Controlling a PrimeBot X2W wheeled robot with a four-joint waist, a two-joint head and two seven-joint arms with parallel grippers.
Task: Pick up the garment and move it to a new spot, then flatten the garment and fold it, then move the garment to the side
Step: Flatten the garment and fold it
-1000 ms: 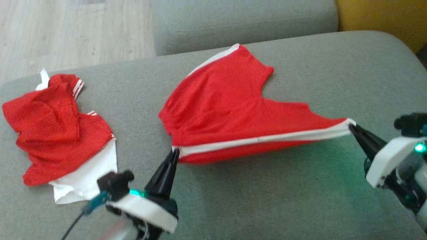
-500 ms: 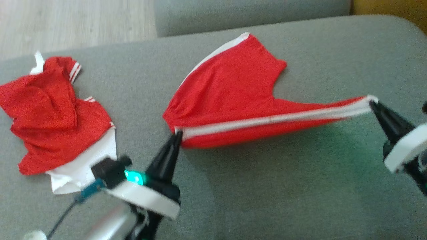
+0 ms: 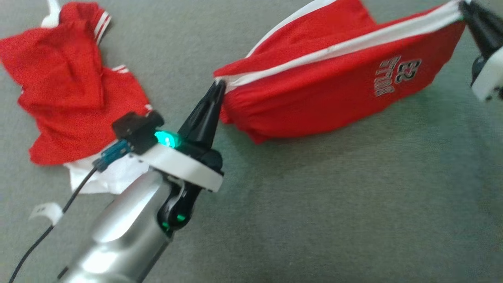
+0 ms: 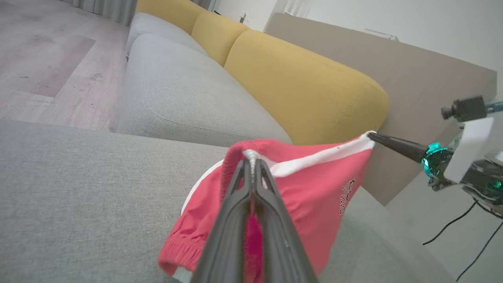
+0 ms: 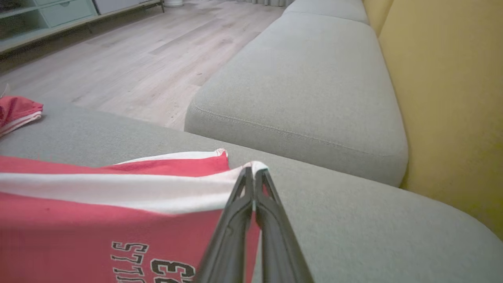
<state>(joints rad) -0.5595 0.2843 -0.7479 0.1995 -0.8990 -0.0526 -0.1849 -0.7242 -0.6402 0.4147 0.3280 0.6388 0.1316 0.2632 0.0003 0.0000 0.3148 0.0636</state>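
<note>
Both corners pinched. The red fabric shorts with white side stripe and black number print (image 3: 334, 90) hang stretched from mid-frame to the top right of the head view, over the grey upholstered sofa cushion (image 3: 314, 220). Can't tell if the lower edge touches it. The left gripper (image 3: 218, 83) has its fingers closed tight on the elastic-end stripe corner. The right gripper (image 3: 465, 7) is clamped on the opposite stripe end. A crumpled red-and-white garment (image 3: 63, 86) lies upper left, well apart. A yellow backrest cushion (image 4: 306, 86) sits behind in the left wrist view.
</note>
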